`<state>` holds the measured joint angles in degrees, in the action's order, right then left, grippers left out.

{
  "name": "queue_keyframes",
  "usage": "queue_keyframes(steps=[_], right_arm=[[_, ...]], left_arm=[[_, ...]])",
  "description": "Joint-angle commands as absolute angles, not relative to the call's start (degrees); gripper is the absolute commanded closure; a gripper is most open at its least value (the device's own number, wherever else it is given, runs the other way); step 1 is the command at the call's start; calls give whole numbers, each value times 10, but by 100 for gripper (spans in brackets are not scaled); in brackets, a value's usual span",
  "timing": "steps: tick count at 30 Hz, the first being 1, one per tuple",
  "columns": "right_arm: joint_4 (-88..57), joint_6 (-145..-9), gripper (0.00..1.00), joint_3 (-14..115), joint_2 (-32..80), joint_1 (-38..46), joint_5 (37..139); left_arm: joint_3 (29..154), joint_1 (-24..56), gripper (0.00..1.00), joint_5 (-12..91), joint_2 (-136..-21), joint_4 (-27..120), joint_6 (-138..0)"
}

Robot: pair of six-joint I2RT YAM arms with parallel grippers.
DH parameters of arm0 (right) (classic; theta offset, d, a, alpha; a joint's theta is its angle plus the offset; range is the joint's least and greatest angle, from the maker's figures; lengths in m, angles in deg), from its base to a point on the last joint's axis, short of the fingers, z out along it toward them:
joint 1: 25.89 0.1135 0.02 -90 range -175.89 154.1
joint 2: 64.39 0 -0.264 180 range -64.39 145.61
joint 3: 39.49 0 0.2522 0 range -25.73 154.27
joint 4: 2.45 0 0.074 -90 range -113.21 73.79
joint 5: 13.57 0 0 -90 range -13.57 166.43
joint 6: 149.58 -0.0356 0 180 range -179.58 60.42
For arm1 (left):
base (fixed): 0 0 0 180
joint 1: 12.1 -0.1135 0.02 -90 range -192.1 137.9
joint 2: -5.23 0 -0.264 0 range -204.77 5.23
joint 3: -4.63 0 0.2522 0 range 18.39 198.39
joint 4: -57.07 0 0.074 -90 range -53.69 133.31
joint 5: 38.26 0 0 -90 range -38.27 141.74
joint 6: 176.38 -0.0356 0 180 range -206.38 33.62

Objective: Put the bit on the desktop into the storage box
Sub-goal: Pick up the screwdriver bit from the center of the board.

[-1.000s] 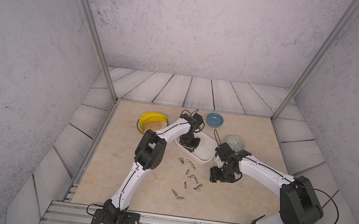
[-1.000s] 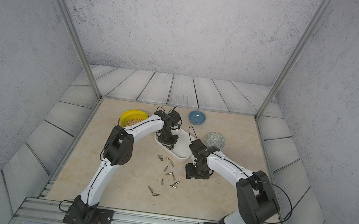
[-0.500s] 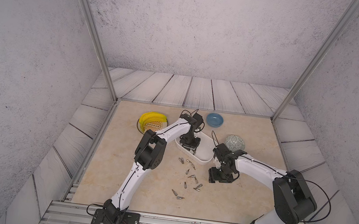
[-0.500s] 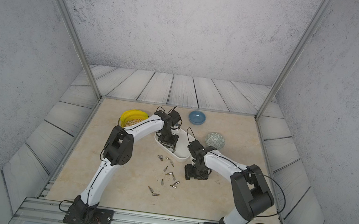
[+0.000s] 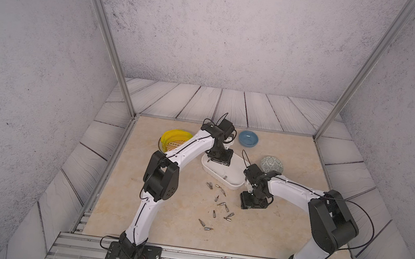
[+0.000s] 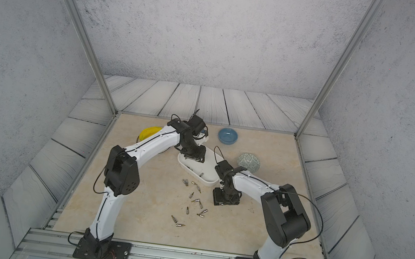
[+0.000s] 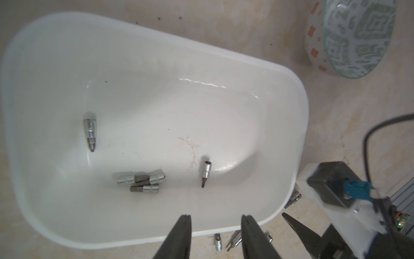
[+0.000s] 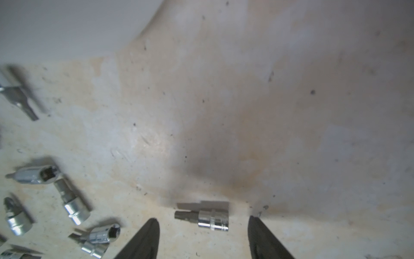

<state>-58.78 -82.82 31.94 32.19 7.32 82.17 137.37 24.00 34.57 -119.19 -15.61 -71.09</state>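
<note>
The white storage box point(image 5: 236, 170) point(image 6: 208, 173) lies mid-desktop, and my left gripper point(image 5: 218, 161) point(image 6: 193, 158) hangs over its far end. In the left wrist view that gripper point(image 7: 216, 217) is open and empty above the storage box point(image 7: 156, 67), which holds several silver bits point(image 7: 139, 180). Several more bits point(image 5: 222, 203) point(image 6: 195, 200) lie scattered on the beige desktop point(image 5: 176, 213) in front of the box. My right gripper point(image 5: 252, 205) point(image 6: 224, 201) sits low at the right of that scatter. In its wrist view it point(image 8: 202, 218) is open, with one bit point(image 8: 214, 220) lying on the desktop between its fingers.
A small blue bowl point(image 5: 248, 138) stands at the back. A grey-green patterned bowl point(image 5: 272, 165) point(image 7: 358, 38) is right of the box, close behind my right arm. A round dish of yellow bananas point(image 5: 172, 139) sits at the left, partly under my left arm. Grey plank panels ring the desktop.
My left gripper's jaws have opened over the storage box. My right gripper has edged slightly left and lower toward the loose bits.
</note>
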Motion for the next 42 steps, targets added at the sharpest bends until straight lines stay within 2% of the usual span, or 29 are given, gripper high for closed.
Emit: queue_keyframes(steps=[1,11,28,42], right_arm=[[-596,-823,33,328,328,75,803],[-600,-832,35,329,333,87,792],[-594,-855,37,332,343,100,765],[-575,-875,40,327,349,101,770]], left_arm=[[1354,235,57,353,-1164,-152,-713],[1328,231,54,348,-1109,-132,-709],[1168,217,53,366,-955,-34,-712],[1068,214,53,384,-890,0,-703]])
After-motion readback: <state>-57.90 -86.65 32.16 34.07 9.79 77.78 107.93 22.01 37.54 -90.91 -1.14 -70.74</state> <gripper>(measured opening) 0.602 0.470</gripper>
